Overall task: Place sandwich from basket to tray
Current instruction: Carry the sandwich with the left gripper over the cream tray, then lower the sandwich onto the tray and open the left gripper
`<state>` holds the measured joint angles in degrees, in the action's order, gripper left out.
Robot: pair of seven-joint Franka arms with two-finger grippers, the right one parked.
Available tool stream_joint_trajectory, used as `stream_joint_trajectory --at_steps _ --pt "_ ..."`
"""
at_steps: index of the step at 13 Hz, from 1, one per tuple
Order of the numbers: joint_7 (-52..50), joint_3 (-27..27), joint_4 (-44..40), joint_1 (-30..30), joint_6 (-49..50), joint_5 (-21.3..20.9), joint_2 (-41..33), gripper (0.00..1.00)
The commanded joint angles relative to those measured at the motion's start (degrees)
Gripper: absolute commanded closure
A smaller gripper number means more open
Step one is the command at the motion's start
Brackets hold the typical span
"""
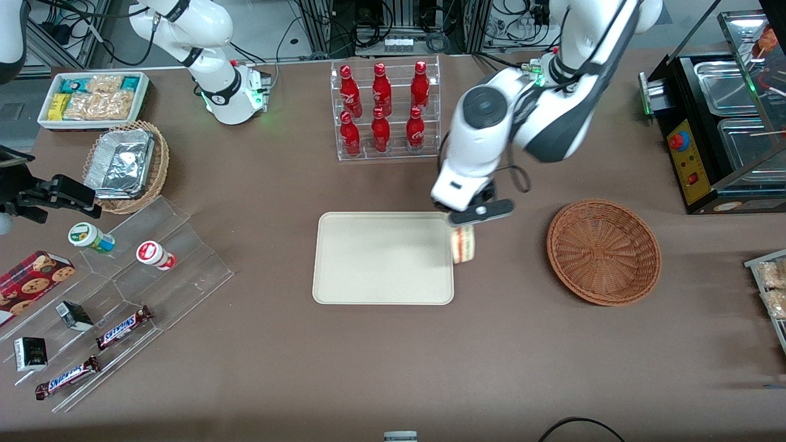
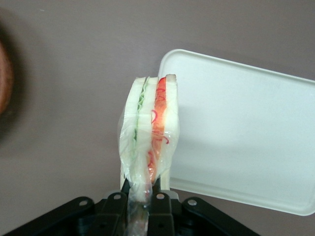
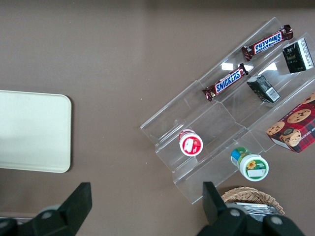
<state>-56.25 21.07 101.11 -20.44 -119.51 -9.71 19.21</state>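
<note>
1. A white bin of snack packets [image 1: 93,98] sits at the parked arm's end of the tabletop [image 1: 276,368], with a tan wicker basket of foil containers [image 1: 127,166] nearer the front camera than it.
2. Clear acrylic steps [image 1: 132,288] carry two small cups, two Snickers bars [image 1: 123,327] and small dark boxes; a cookie box [image 1: 31,282] lies beside them.
3. A clear rack of red bottles [image 1: 385,109] stands farther from the front camera than the tray [image 1: 368,264].
4. The tray is bare and cream-beige, lying flat mid-tabletop.
5. The tool [image 1: 462,228] hangs over the tray's edge on the basket's side, pinching the sandwich [image 1: 463,244] by its clear wrap.
6. In the left wrist view, the sandwich [image 2: 150,132] hangs from the tool [image 2: 143,200], its green and red layers showing, with the tray's rim [image 2: 236,191] just beside it.
7. The basket [image 1: 603,252] rests toward the working arm's end, well apart from the tray.
</note>
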Motion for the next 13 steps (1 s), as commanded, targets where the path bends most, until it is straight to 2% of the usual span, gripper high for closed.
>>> stream_joint_trajectory --at_steps 1,6,11,13 --pt "-2.1 -0.5 -7.1 -4.5 -1.1 -2.5 8.2 1.00" --pt "-7.0 -0.7 -7.3 -6.1 -11.6 -9.8 15.3 1.00" --pt "-8.8 -0.9 -7.3 -6.1 -12.8 -13.8 18.2 1.00" --pt "-9.1 -0.9 -7.3 -6.1 -12.8 -14.0 18.4 0.53"
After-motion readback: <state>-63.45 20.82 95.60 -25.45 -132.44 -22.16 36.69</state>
